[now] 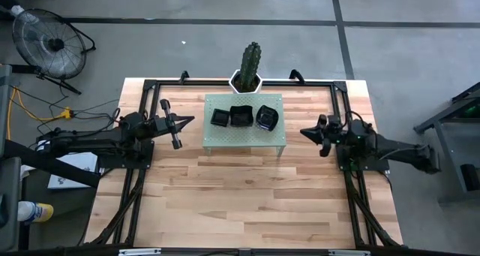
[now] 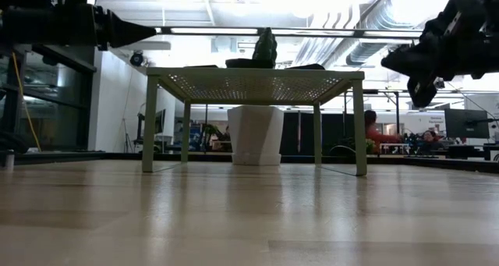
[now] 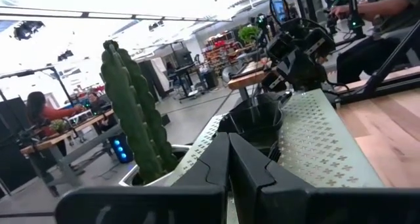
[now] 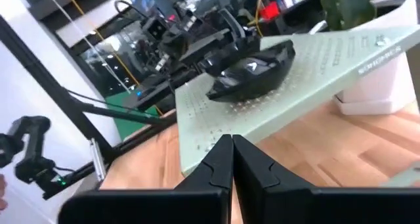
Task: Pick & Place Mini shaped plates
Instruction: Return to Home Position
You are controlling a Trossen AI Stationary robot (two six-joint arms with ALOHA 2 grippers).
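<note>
Pale wood planks make up the tabletop (image 1: 247, 203), edged by a black metal frame (image 1: 341, 98) and standing on a grey concrete floor (image 1: 405, 53) crossed by dark lines. A black floor fan (image 1: 49, 40) sits in the upper left corner of the high view. Seen from table height, the room behind is an open workshop with bright ceiling lights and silver ducting, and a person in a red top (image 2: 373, 130) sits at a desk at the right.

At the upper middle of the high view stands a pale green perforated stand (image 1: 225, 140). The mini shaped plates (image 1: 241, 116) rest on top of it in three black stacks set side by side. Just behind the stand a green cactus (image 1: 250, 59) rises from a white pot (image 1: 234, 81).

The left pincer (image 1: 189, 121) hangs left of the stand, its fingers pressed together and holding nothing, pointing toward the stand. The right pincer (image 1: 304, 131) hangs right of the stand, likewise closed and empty. Both are clear of the plates.

Raised lettering runs along the stand's rim in the right wrist view, too blurred to read.
</note>
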